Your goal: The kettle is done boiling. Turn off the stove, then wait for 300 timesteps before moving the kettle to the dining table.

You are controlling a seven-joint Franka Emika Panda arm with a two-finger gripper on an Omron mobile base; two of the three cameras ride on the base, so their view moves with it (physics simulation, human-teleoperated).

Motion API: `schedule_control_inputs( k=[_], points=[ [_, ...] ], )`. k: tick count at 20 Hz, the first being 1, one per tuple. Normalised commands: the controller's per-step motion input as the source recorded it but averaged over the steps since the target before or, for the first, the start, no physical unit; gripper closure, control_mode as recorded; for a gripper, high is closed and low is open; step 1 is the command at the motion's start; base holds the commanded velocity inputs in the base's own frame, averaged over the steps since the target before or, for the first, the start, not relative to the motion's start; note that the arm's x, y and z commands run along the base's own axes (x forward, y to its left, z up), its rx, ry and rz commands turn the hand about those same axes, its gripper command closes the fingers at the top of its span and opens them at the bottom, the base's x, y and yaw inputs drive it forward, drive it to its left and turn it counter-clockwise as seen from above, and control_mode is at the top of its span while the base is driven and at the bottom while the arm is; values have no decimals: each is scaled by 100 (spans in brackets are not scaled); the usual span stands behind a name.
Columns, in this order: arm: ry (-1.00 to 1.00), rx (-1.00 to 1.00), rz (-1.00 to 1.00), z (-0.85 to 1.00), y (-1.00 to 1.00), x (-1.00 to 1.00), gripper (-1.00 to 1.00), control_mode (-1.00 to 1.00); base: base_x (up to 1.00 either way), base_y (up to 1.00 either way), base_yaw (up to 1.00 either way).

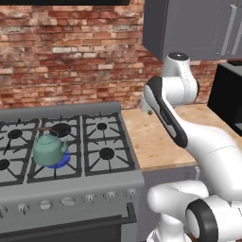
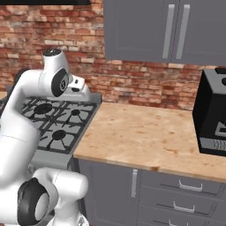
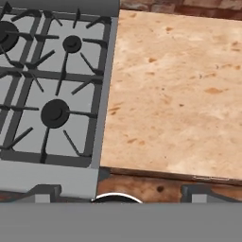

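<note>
Starting on the first step, with blue flame showing under the kettle (image 1: 48,149) at middle left on the stove (image 1: 101,139), the gripper (image 3: 118,189), jaws spread wide and empty, must next reach a front knob (image 1: 68,202).

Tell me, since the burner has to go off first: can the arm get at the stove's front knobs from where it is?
Probably yes. The knobs sit bare along the stove front, nothing before them. The open gripper hangs over the stove's right edge beside the counter; the kettle stands further left.
</note>
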Motion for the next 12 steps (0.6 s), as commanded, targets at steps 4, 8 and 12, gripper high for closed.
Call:
schedule_control_inputs(
  k=[4,8,12],
  points=[
    [-14,-2,0,-3,35,-22,-100,-100,0,0,0],
    [-9,0,0,-1,31,-7,-100,-100,0,0,0],
    [-8,0,0,-1,16,-14,-100,-100,0,0,0]
  ],
)
